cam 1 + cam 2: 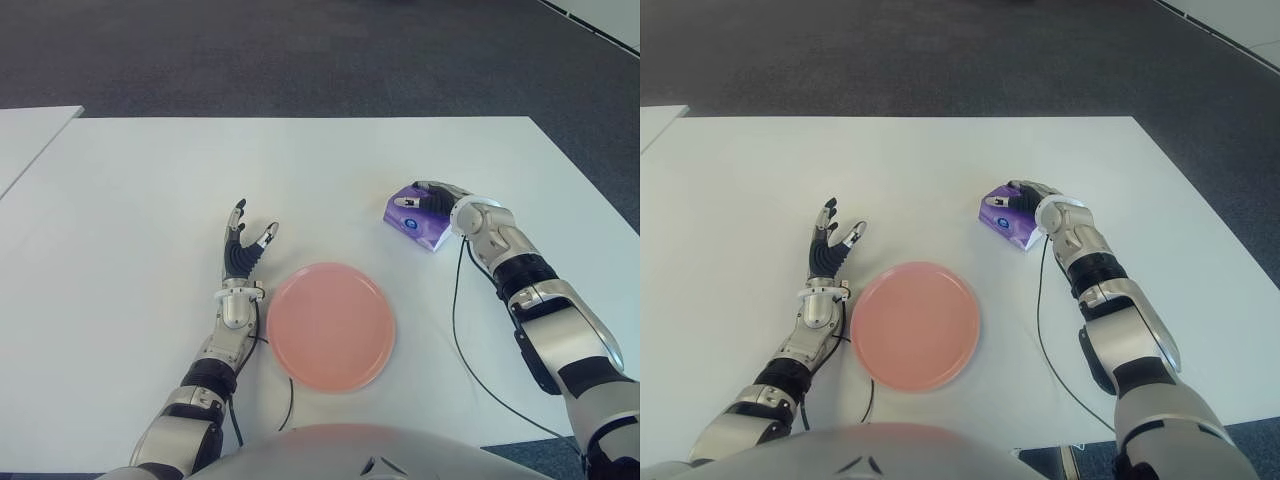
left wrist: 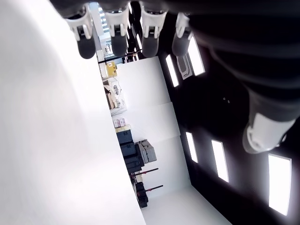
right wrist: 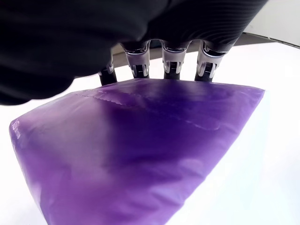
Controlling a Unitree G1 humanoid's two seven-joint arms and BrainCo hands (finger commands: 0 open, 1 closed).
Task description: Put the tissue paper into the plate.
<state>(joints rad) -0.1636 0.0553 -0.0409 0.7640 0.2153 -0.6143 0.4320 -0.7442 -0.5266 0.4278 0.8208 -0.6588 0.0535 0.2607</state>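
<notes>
The tissue paper is a purple pack (image 1: 414, 226) lying on the white table (image 1: 150, 200), right of centre. My right hand (image 1: 432, 197) covers its top from the right. In the right wrist view its fingers (image 3: 171, 63) curl down over the far edge of the pack (image 3: 140, 150), which still lies on the table. The pink plate (image 1: 330, 325) sits empty near the table's front edge, down and to the left of the pack. My left hand (image 1: 243, 245) shows just left of the plate, its fingers (image 2: 117, 33) spread and holding nothing.
A thin black cable (image 1: 458, 330) trails from my right forearm across the table, between the plate and the arm. A second white table (image 1: 25, 135) stands at the far left. Dark carpet (image 1: 300, 50) lies beyond the far edge.
</notes>
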